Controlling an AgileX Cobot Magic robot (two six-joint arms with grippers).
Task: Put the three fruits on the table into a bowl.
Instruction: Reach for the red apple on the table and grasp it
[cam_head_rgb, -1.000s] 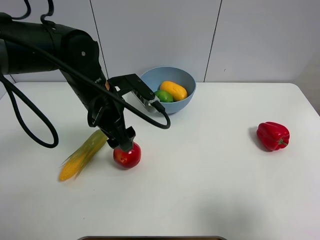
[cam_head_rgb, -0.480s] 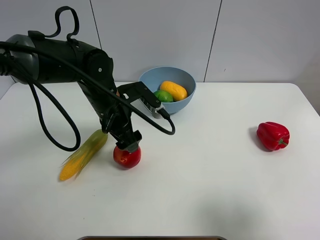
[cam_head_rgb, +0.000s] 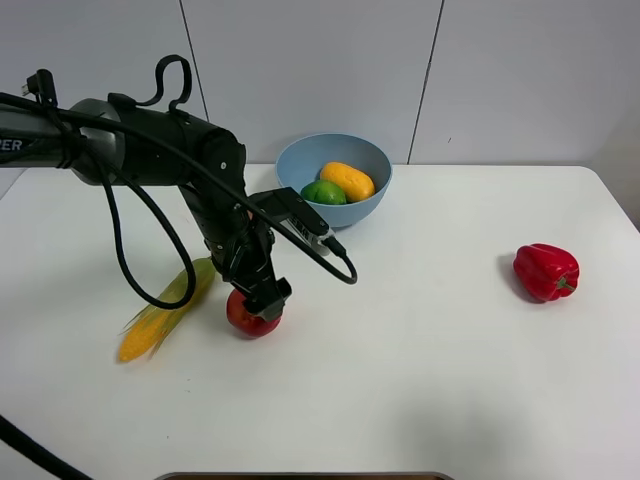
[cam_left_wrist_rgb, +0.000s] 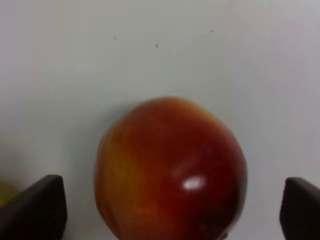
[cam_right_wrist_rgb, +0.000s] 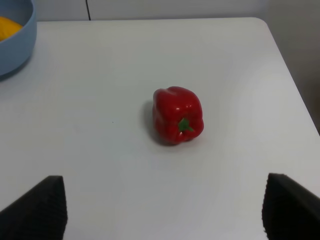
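Here, a white table (cam_head_rgb: 430, 380) meets a grey panelled wall (cam_head_rgb: 310, 70).

Bright, even light; faint shadows; glare on the blurred apple (cam_left_wrist_rgb: 170, 170).

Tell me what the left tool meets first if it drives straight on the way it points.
The red apple: it sits centred ahead of the open left tool, seemingly very close, with the white table under it. The exact gap is unclear.

Pale grey panelled wall (cam_head_rgb: 300, 60), seamed
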